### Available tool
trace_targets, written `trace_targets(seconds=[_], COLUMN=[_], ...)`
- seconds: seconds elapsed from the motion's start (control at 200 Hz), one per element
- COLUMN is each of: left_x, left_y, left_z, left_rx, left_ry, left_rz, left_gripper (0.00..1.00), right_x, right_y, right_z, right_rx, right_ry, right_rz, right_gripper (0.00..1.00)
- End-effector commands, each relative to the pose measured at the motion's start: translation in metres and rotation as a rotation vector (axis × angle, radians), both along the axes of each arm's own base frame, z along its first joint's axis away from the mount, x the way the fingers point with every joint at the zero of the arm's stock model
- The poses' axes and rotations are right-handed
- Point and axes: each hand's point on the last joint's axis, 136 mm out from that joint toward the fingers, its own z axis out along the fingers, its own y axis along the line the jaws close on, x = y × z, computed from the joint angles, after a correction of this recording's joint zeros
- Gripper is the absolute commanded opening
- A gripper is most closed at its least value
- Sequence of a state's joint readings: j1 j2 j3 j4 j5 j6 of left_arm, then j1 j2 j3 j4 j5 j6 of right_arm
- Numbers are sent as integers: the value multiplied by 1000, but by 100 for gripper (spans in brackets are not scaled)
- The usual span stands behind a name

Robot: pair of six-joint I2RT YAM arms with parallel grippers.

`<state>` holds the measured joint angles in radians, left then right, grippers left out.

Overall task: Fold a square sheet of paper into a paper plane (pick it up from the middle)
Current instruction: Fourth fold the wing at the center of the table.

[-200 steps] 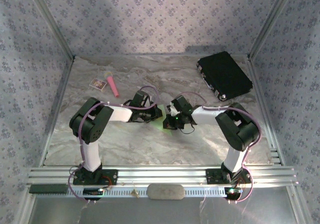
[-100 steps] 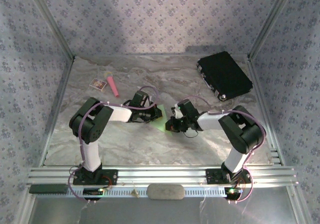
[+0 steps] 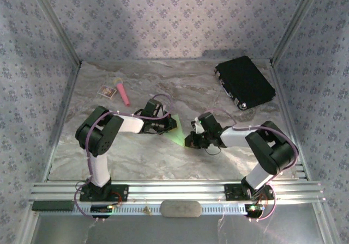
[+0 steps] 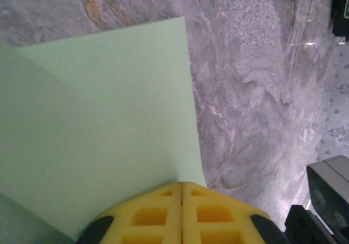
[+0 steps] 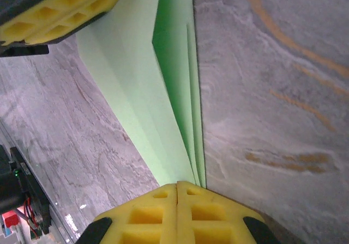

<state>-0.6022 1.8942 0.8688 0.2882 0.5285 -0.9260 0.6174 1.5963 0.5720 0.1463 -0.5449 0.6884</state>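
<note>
The lime-green square sheet of paper [image 3: 178, 134] is folded into a layered, tapering shape and stretches between my two grippers low over the table's middle. My left gripper [image 3: 173, 125] is shut on its wide end; in the left wrist view the paper [image 4: 109, 119] spreads flat out of the closed yellow fingers [image 4: 163, 211]. My right gripper [image 3: 188, 141] is shut on the narrow end; in the right wrist view several stacked layers of paper [image 5: 147, 91] run into its closed jaws [image 5: 177, 185], and the left gripper's yellow fingers [image 5: 60, 10] show at the top left.
A black case [image 3: 244, 82] lies at the back right. A pink stick with a yellow tip [image 3: 123, 92] and a small white card [image 3: 107, 92] lie at the back left. The marble table [image 3: 136, 157] has side rails and papered walls around it.
My right gripper has slid to the right and nearer, away from the left one, so more of the green paper shows between them. The left arm has stayed put.
</note>
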Motion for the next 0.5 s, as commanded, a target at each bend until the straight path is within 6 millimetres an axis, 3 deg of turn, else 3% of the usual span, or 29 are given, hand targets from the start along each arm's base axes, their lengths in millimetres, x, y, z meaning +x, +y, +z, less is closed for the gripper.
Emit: trace_targets(seconds=[0.0, 0.17, 0.495], left_x=[-7, -8, -10], left_y=[30, 30, 29], left_z=[-38, -39, -39], left_rx=[132, 131, 123], left_ry=[68, 69, 72], left_rz=[51, 50, 46], left_gripper=[7, 7, 7], right_x=[-44, -55, -64], right_y=[-37, -49, -55], right_z=[-37, -45, -38], right_rx=[-158, -200, -193], right_ry=[178, 204, 179], right_rz=[-16, -39, -63], right_gripper=[0, 0, 0])
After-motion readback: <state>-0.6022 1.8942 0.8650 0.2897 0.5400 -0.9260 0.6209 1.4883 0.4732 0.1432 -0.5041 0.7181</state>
